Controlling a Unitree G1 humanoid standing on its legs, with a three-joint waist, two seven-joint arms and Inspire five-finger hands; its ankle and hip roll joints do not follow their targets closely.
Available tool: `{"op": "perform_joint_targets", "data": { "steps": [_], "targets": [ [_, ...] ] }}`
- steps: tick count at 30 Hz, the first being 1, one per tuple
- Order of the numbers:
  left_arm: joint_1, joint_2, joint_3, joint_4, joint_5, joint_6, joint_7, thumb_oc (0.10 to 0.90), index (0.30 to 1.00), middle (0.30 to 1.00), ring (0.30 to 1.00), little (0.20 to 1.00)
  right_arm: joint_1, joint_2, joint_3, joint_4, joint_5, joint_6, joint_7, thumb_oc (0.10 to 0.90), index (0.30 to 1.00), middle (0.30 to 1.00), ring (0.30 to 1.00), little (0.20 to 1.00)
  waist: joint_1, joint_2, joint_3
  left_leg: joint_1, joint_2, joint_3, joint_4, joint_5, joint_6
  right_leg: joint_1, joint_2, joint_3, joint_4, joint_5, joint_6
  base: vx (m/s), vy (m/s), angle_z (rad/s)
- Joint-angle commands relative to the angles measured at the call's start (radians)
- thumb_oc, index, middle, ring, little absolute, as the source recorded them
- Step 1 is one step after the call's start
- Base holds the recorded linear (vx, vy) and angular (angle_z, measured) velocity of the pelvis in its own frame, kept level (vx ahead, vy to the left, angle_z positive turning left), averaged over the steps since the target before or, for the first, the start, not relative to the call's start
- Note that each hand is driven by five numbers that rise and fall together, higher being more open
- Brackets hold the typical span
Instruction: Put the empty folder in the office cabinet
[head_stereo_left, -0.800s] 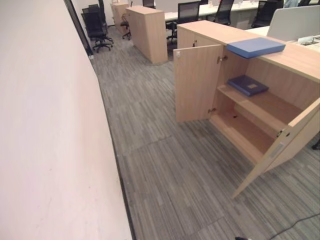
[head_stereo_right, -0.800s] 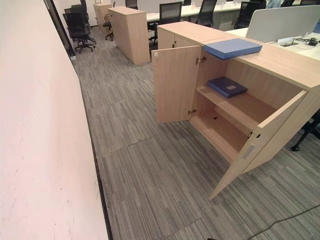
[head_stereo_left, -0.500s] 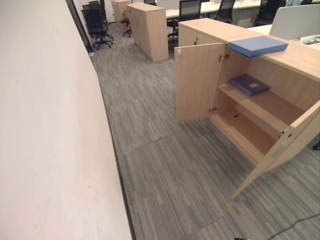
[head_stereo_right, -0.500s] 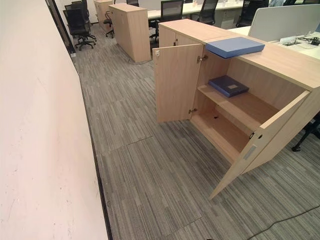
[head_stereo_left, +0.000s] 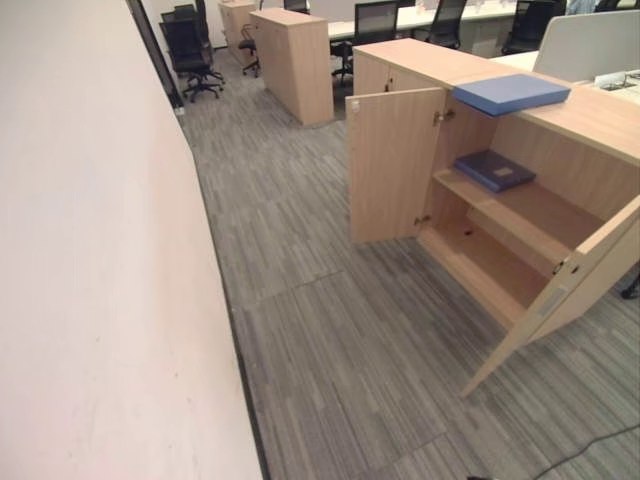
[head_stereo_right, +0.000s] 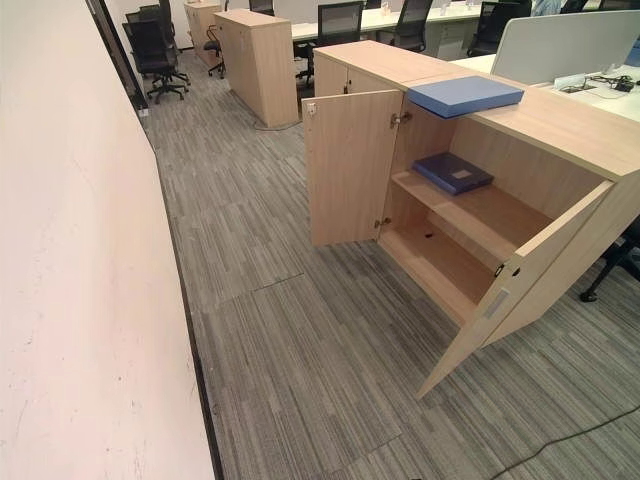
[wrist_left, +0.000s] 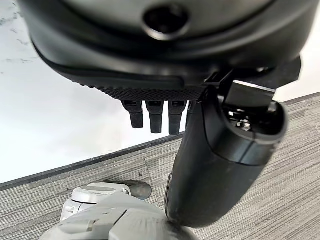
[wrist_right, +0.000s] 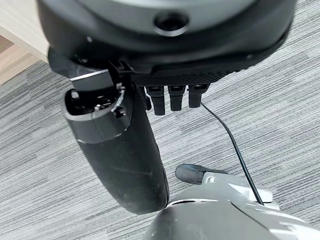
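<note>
Grey carpet (head_stereo_left: 330, 340) fronted the open cabinet (head_stereo_left: 500, 250) at right, a blue folder (head_stereo_left: 510, 93) on its top, while each robot hand, left (wrist_left: 220, 165) and right (wrist_right: 120, 160), hung slack and empty.

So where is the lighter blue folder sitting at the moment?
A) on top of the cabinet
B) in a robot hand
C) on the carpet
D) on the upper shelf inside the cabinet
A: the light blue folder lies flat on the cabinet top above the open doors, while a darker folder lies on the upper shelf inside; the left robot hand and right robot hand hang over the carpet holding nothing.
</note>
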Motion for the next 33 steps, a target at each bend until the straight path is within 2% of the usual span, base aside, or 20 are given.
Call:
{"op": "perform_joint_targets", "data": {
  "steps": [1,14,26,31,32,33],
  "targets": [
    [-0.032,-0.016,-0.017,0.066,0.041,-0.003,-0.030,0.800,0.900,0.900,0.900,0.900,-0.013,0.005,0.037,0.039,0.022,0.002,0.012,0.800,0.900,0.900,0.900,0.900,0.011,-0.047,-0.029,-0.028,-0.044,-0.017,-0.025,-0.033,-0.007,0.013,-0.041,-0.032,0.006,-0.034,0.078,0.00,0.000,0.00],
    [-0.031,-0.016,-0.005,0.071,0.015,0.001,-0.042,0.800,0.900,0.900,0.900,0.900,-0.009,0.006,0.038,0.042,0.019,0.003,0.019,0.800,0.900,0.900,0.900,0.900,0.013,-0.050,-0.029,-0.022,-0.044,-0.021,-0.025,-0.036,-0.007,0.020,-0.041,-0.037,0.006,-0.038,0.078,0.00,0.000,0.00],
    [-0.038,-0.013,-0.006,0.117,0.057,0.026,-0.070,0.800,0.900,0.900,0.900,0.900,-0.007,0.007,0.048,0.048,0.008,0.018,0.043,0.800,0.900,0.900,0.900,0.900,0.008,-0.050,-0.030,-0.012,-0.042,-0.023,-0.025,-0.044,-0.007,0.029,-0.038,-0.032,0.006,-0.044,0.073,0.03,-0.014,0.00],
    [-0.044,0.003,0.016,0.130,0.048,0.033,-0.054,0.800,0.900,0.900,0.900,0.900,-0.016,0.009,0.051,0.044,0.016,0.020,0.044,0.800,0.900,0.900,0.900,0.900,0.015,-0.060,-0.008,-0.015,-0.022,-0.025,-0.012,-0.040,-0.006,0.012,-0.031,-0.031,0.051,-0.063,0.056,0.01,-0.088,0.00],
    [-0.065,0.014,0.025,0.127,0.021,0.032,-0.042,0.800,0.900,0.900,0.900,0.900,-0.028,0.008,0.053,0.035,0.027,0.015,0.038,0.800,0.900,0.900,0.900,0.900,0.028,-0.088,0.054,-0.218,-0.025,0.023,0.344,-0.095,-0.035,-0.018,-0.037,-0.031,0.122,-0.096,0.020,-0.13,-0.131,0.06],
    [-0.065,0.014,0.025,0.127,0.021,0.032,-0.042,0.800,0.900,0.900,0.900,0.900,-0.028,0.008,0.053,0.035,0.027,0.015,0.038,0.800,0.900,0.900,0.900,0.900,0.028,-0.088,0.054,-0.219,-0.025,0.023,0.344,-0.095,-0.035,-0.019,-0.036,-0.031,0.122,-0.096,0.020,-0.13,-0.195,0.17]
  ]
}}
